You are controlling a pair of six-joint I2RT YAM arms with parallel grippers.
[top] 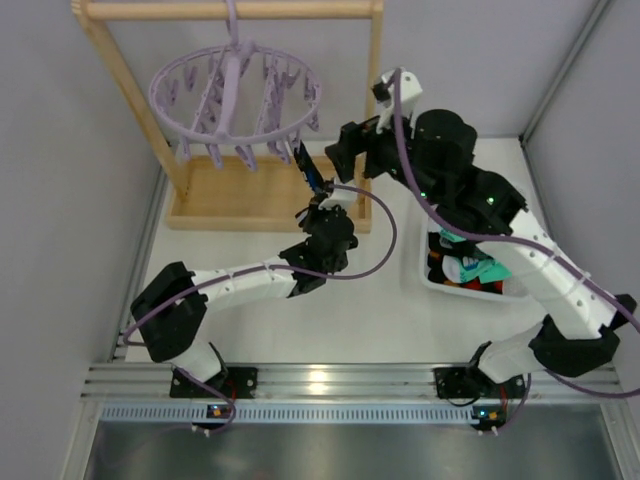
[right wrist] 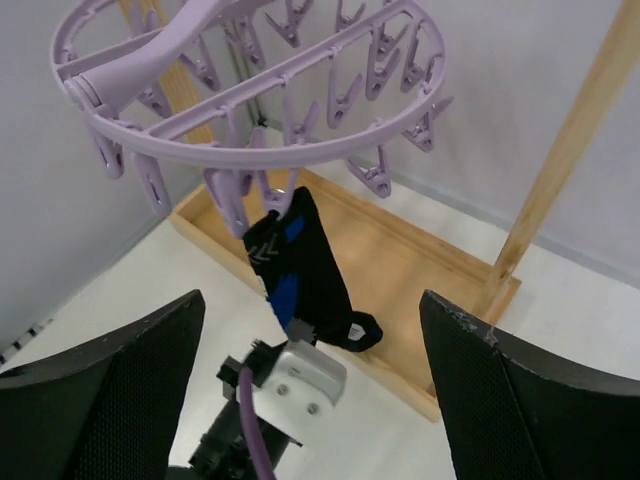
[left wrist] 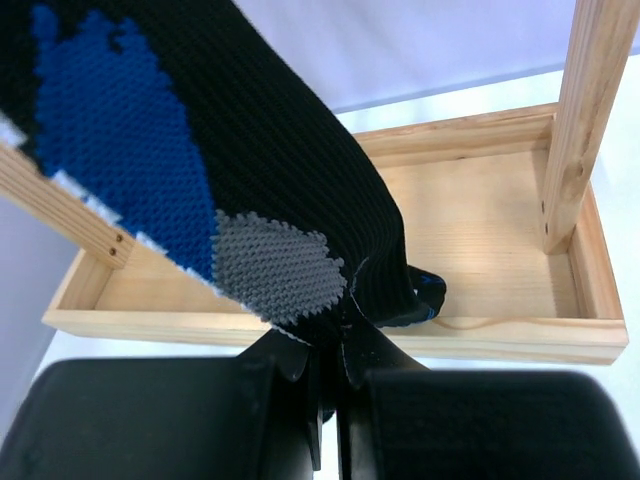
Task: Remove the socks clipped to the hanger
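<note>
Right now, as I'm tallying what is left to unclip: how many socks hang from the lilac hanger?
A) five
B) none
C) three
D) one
D: only one black sock with blue marks hangs from a peg of the hanger, its lower end pinched in the shut left gripper.

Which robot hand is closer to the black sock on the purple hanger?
Left. The left gripper pinches the sock; the right gripper hovers open, apart from it.

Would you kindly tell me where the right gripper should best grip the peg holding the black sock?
Probably the upper wings of the peg, just under the hanger ring, coming from the right arm's side: its lower tips bite the sock top and the left gripper holds its lower end, so the wings are clear.
</note>
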